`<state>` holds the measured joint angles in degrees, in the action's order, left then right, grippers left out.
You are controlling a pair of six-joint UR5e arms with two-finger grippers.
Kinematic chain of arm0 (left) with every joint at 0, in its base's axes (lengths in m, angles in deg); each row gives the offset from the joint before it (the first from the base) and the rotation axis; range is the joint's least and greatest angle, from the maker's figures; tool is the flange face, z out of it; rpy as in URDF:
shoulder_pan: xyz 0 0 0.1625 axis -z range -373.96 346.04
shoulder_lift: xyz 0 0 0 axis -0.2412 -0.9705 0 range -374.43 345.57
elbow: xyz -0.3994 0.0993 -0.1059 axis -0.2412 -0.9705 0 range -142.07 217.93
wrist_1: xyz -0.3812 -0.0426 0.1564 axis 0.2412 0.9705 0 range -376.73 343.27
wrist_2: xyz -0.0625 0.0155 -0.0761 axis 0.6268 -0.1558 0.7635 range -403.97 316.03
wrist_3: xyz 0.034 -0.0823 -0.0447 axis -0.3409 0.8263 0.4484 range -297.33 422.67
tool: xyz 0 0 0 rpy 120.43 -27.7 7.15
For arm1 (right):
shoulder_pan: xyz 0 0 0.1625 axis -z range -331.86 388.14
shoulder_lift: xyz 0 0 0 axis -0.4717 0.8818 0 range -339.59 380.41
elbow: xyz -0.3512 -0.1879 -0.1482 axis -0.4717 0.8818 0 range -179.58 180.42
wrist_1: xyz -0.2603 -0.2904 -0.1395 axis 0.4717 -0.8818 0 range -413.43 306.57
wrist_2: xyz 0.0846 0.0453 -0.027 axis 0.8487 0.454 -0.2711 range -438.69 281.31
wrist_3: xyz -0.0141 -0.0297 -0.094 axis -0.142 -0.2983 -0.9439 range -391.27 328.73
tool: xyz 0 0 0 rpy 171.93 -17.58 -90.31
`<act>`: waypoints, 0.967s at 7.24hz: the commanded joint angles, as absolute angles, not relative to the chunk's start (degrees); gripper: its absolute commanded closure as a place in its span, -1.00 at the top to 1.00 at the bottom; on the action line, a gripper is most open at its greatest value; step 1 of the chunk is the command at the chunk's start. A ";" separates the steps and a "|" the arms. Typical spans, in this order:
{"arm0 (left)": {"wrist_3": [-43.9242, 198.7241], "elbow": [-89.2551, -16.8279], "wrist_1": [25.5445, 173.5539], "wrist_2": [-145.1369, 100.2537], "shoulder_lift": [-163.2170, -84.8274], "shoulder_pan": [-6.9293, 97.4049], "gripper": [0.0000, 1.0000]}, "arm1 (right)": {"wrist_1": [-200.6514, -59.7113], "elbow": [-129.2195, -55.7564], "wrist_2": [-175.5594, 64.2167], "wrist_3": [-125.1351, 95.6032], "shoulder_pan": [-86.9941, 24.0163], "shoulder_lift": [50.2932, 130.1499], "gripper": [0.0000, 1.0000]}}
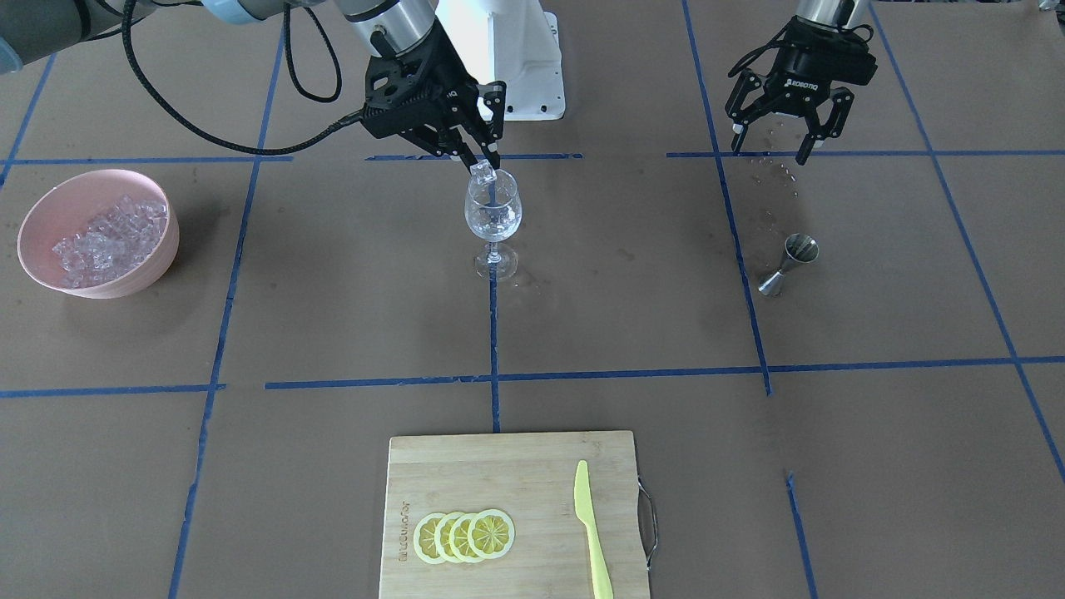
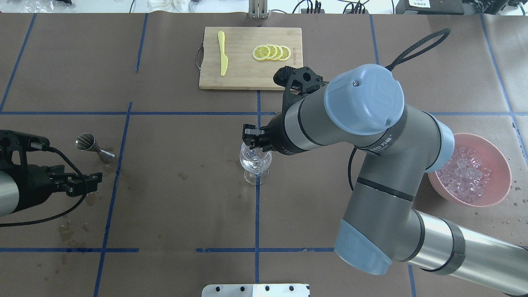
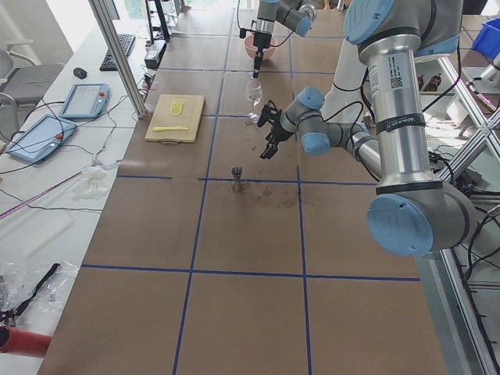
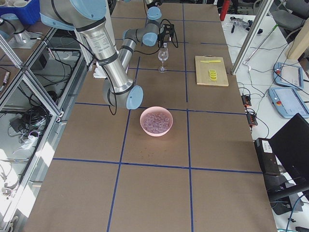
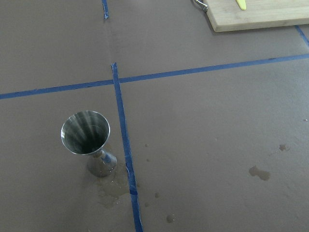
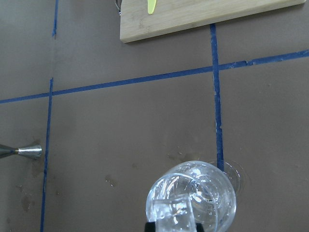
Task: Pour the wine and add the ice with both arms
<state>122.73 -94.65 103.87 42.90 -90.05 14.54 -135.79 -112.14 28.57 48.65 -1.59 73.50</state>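
A clear wine glass (image 1: 492, 218) stands upright at the table's middle. My right gripper (image 1: 485, 163) hangs just over its rim, shut on one clear ice cube (image 1: 483, 173). The cube (image 6: 171, 212) shows over the glass mouth (image 6: 207, 191) in the right wrist view. The glass (image 2: 255, 163) also shows in the overhead view under that gripper (image 2: 252, 138). Loose ice (image 1: 108, 241) fills a pink bowl (image 1: 37, 212). My left gripper (image 1: 770, 152) is open and empty, raised behind a steel jigger (image 1: 789, 264). The jigger (image 5: 87, 140) stands upright.
A wooden cutting board (image 1: 499, 466) with lemon slices (image 1: 464, 535) and a yellow knife (image 1: 592, 532) lies at the operators' side. Wet spots (image 1: 778, 170) mark the paper near the jigger. The pink bowl (image 2: 501, 165) sits beside my right arm's elbow.
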 commanded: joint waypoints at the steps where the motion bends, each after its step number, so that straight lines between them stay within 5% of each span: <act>1: 118.41 -95.93 98.34 46.90 -93.60 20.22 1.00 | -136.84 -112.17 28.36 48.71 -0.69 73.41 -1.00; 2: 118.39 -95.93 97.88 46.90 -93.88 20.49 1.00 | -136.84 -112.08 28.36 48.71 -0.34 73.41 -1.00; 3: 117.17 -96.54 97.71 47.08 -93.88 21.10 1.00 | -136.76 -111.99 28.36 48.71 -0.25 73.32 -0.48; 4: 115.60 -96.89 97.70 49.60 -93.97 23.37 1.00 | -136.75 -111.99 28.27 48.63 -0.25 73.41 0.66; 5: 112.88 -96.98 97.36 52.15 -94.14 26.70 1.00 | -136.84 -111.99 28.01 48.71 -0.25 73.32 1.00; 7: 108.48 -97.25 92.73 53.57 -97.02 29.97 1.00 | -136.84 -112.34 28.09 48.71 -0.33 73.41 1.00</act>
